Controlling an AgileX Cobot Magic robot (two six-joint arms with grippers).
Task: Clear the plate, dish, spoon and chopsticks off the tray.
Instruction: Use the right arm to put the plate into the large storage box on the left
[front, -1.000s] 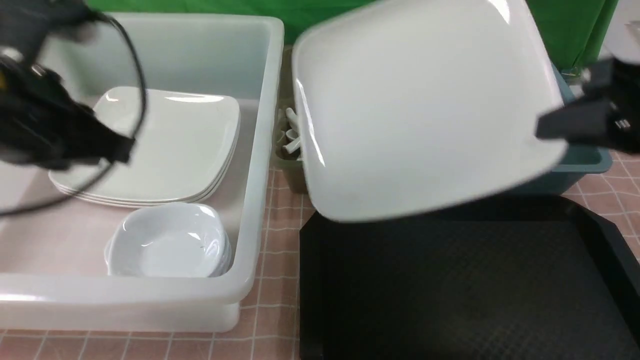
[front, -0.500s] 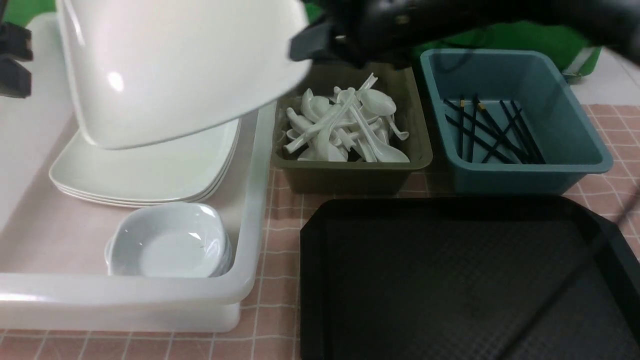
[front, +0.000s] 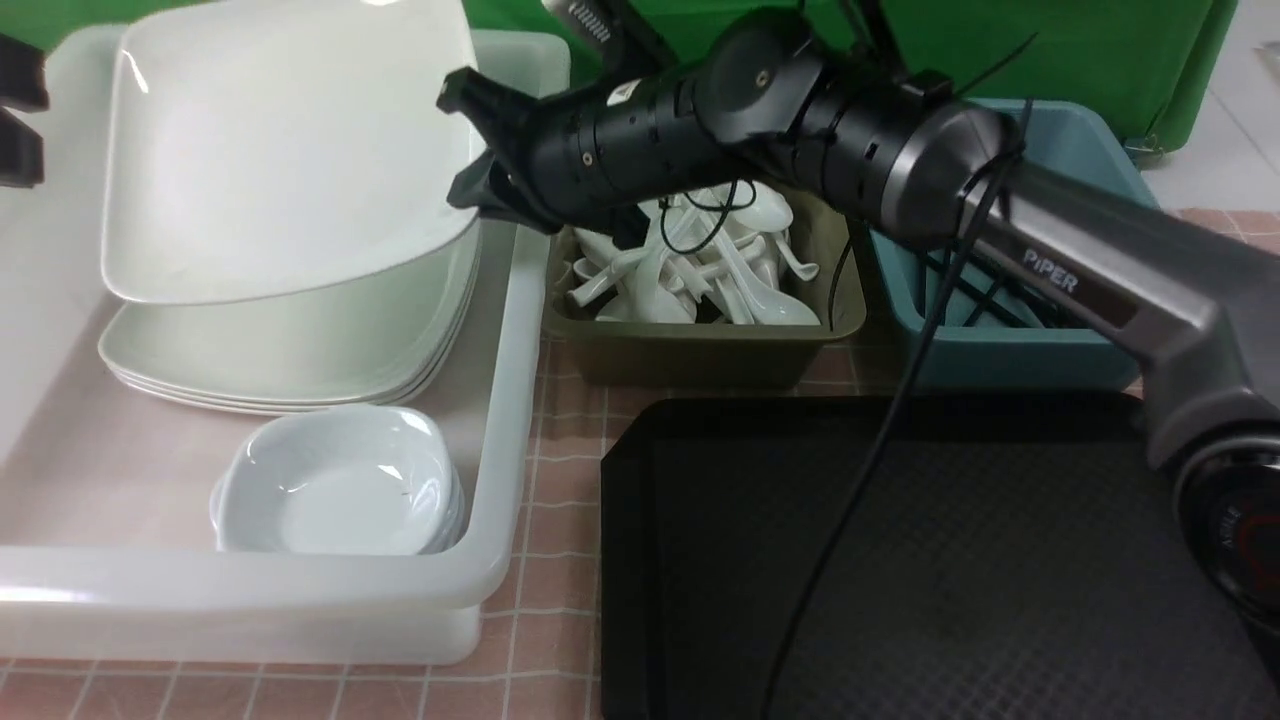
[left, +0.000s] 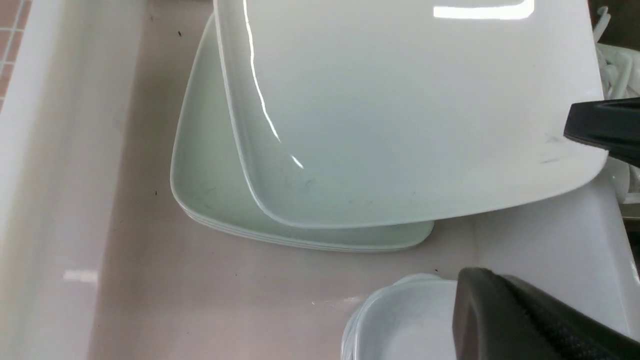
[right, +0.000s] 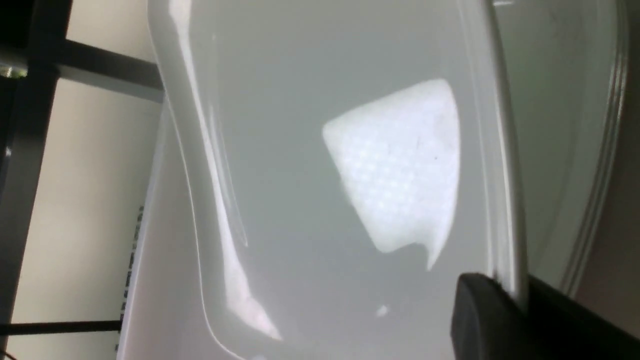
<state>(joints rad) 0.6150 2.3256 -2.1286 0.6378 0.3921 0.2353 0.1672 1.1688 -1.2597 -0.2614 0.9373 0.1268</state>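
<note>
My right gripper (front: 468, 150) is shut on the edge of the large white square plate (front: 280, 150). It holds the plate tilted just above a stack of like plates (front: 300, 350) inside the white tub (front: 500, 400). In the right wrist view the plate's rim (right: 505, 200) sits between the fingers of the right gripper (right: 510, 290). The left wrist view shows the plate (left: 400, 110) over the stack (left: 210, 200). My left gripper (front: 20, 130) is at the tub's far left, shut and empty (left: 480, 285). The black tray (front: 900, 560) holds nothing.
A stack of small white bowls (front: 335, 485) sits in the tub's near corner. An olive tub (front: 700, 350) holds several white spoons (front: 700, 270). A blue tub (front: 1000, 360) with black chopsticks (front: 985, 300) is partly hidden by my right arm (front: 900, 160).
My right arm has carried the plate leftward from above the tray to over the plate stack in the white tub, and lowered it. The left gripper has drawn back to the far left.
</note>
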